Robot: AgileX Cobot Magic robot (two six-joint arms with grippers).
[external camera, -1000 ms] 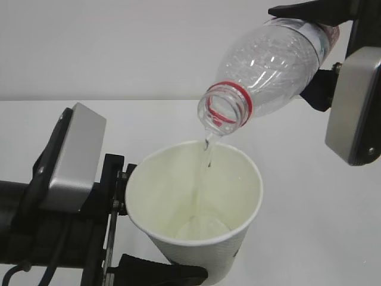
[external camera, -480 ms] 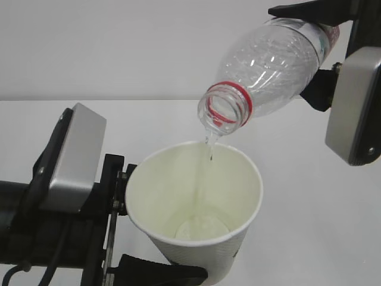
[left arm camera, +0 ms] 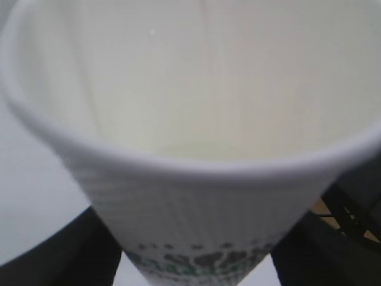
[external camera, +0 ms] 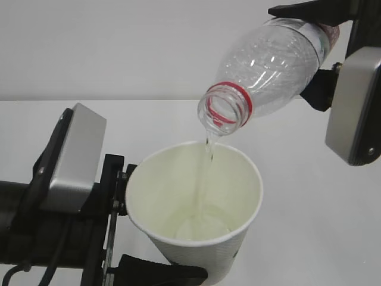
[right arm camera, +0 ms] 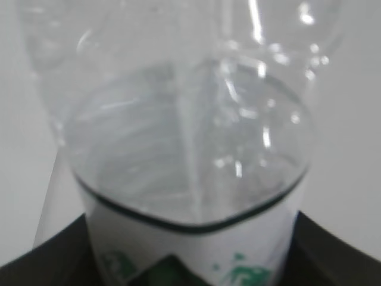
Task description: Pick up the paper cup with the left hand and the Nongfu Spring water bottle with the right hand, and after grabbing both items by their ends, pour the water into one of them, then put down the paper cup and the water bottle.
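Note:
My left gripper (left arm camera: 193, 265) is shut on the lower part of the white paper cup (external camera: 229, 247), holding it tilted with its mouth up; black fingers (left arm camera: 59, 253) flank the green logo. My right gripper (external camera: 322, 49) is shut on the labelled rear end of the clear Nongfu Spring water bottle (external camera: 268, 65), which slants with its uncapped, red-ringed neck (external camera: 226, 110) down over the cup. A thin stream of water (external camera: 205, 173) falls from the mouth into the cup, and a little water (external camera: 199, 225) lies at the bottom. In the right wrist view the bottle (right arm camera: 190, 119) fills the frame.
A white table (external camera: 321, 238) lies beneath both arms, with a plain pale wall (external camera: 119, 47) behind it. The silver-grey blocks of the left arm (external camera: 74, 158) and the right arm (external camera: 354, 107) stand close on either side of the cup and bottle.
The stream had thinned to drips half a second ago and now runs as a continuous thread again. Cup, bottle and both arms have kept their places.

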